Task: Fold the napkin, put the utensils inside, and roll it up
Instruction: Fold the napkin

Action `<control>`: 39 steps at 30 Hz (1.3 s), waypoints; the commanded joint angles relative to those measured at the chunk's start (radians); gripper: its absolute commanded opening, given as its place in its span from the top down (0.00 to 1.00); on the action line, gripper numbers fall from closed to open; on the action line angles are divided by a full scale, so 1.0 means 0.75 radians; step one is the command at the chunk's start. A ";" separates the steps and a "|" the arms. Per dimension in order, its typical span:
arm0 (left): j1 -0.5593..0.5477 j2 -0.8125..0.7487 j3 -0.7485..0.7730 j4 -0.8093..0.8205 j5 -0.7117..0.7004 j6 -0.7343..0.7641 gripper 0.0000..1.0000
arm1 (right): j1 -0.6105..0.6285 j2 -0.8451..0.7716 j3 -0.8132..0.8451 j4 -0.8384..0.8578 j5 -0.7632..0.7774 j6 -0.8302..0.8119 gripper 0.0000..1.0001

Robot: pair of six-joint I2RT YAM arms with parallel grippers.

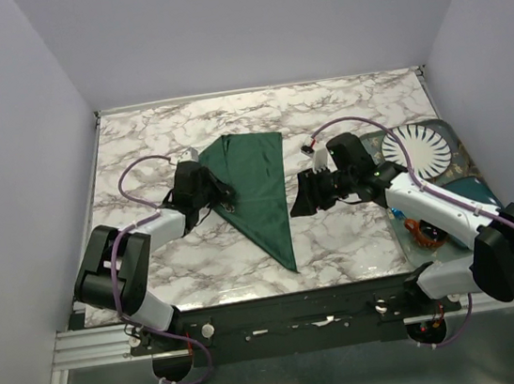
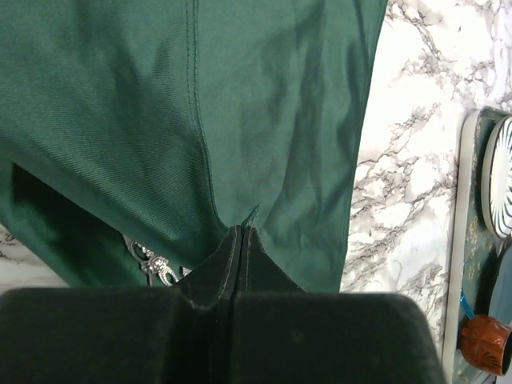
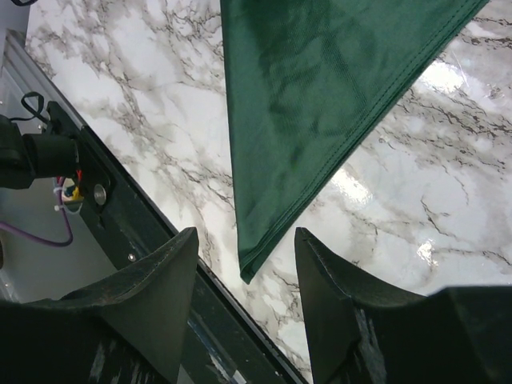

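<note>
The dark green napkin (image 1: 256, 183) lies on the marble table, folded into a long triangle with its point toward the near edge. My left gripper (image 1: 224, 198) is at its left corner, with the jaws closed on the cloth's hem (image 2: 242, 232). The napkin covers the left and middle of the left wrist view (image 2: 264, 120). A bit of ornate silver metal (image 2: 152, 260), perhaps the fork, shows under the lifted cloth. My right gripper (image 1: 300, 205) is open and empty just right of the napkin. In the right wrist view it hovers (image 3: 246, 236) over the napkin's near tip (image 3: 304, 120).
A teal tray (image 1: 469, 183) at the right edge holds a white striped plate (image 1: 419, 147), a thin blue stick (image 1: 400, 216) and an orange-brown cup (image 1: 423, 232). The tray (image 2: 472, 240) and cup (image 2: 486, 342) also show in the left wrist view. The black front rail (image 3: 104, 200) is near.
</note>
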 commanded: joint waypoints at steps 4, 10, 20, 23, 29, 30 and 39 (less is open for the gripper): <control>-0.009 -0.046 -0.049 0.031 -0.027 -0.006 0.96 | -0.007 0.020 -0.025 0.043 -0.043 0.015 0.40; -0.011 -0.054 -0.090 0.047 -0.021 -0.014 0.95 | -0.007 0.026 -0.033 0.049 -0.049 0.017 0.40; -0.011 -0.105 -0.143 0.064 -0.005 -0.010 0.93 | -0.009 0.043 -0.033 0.059 -0.067 0.021 0.40; -0.011 -0.107 -0.153 0.062 -0.007 -0.004 0.91 | -0.009 0.045 -0.033 0.063 -0.071 0.023 0.40; -0.011 -0.101 -0.160 0.056 -0.017 -0.006 0.83 | -0.007 0.051 -0.037 0.069 -0.084 0.029 0.40; -0.011 -0.109 -0.160 0.033 -0.029 -0.002 0.74 | -0.009 0.053 -0.039 0.071 -0.082 0.027 0.40; -0.011 -0.403 -0.141 -0.183 -0.156 0.155 0.44 | -0.013 0.057 -0.043 0.065 -0.030 0.013 0.40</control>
